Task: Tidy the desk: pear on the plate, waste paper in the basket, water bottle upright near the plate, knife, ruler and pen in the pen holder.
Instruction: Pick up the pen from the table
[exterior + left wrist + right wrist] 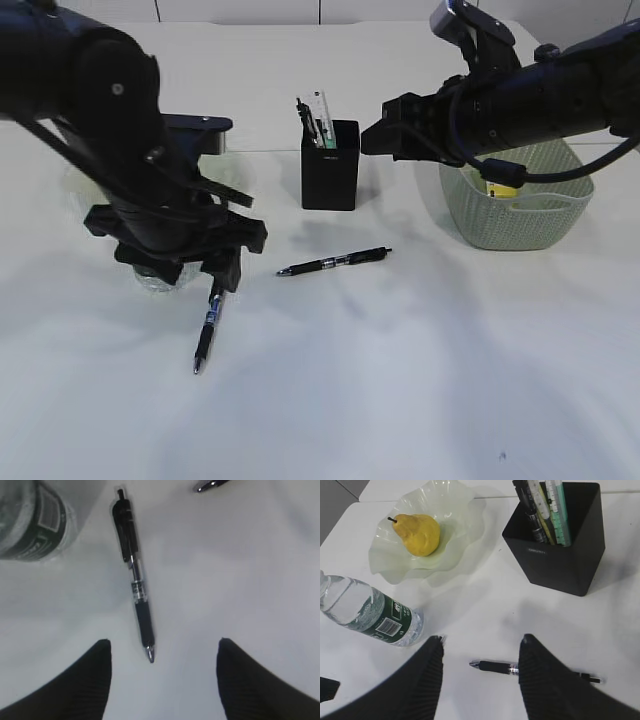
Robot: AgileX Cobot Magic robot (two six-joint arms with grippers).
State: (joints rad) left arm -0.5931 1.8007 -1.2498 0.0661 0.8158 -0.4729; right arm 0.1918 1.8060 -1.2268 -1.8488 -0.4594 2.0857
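Two black pens lie on the white desk. One pen lies below my left gripper, which is open, its tip on the desk, well below the fingers. The other pen lies mid-desk, far beneath my open right gripper, which hovers beside the pen holder. The ruler stands in the holder with other sticks; I cannot pick out the knife. The pear sits on the plate. The water bottle appears upright nearby. The waste paper lies in the basket.
My left arm hides most of the plate and bottle in the exterior view. My right arm reaches over the basket. The desk's far edge runs behind the holder.
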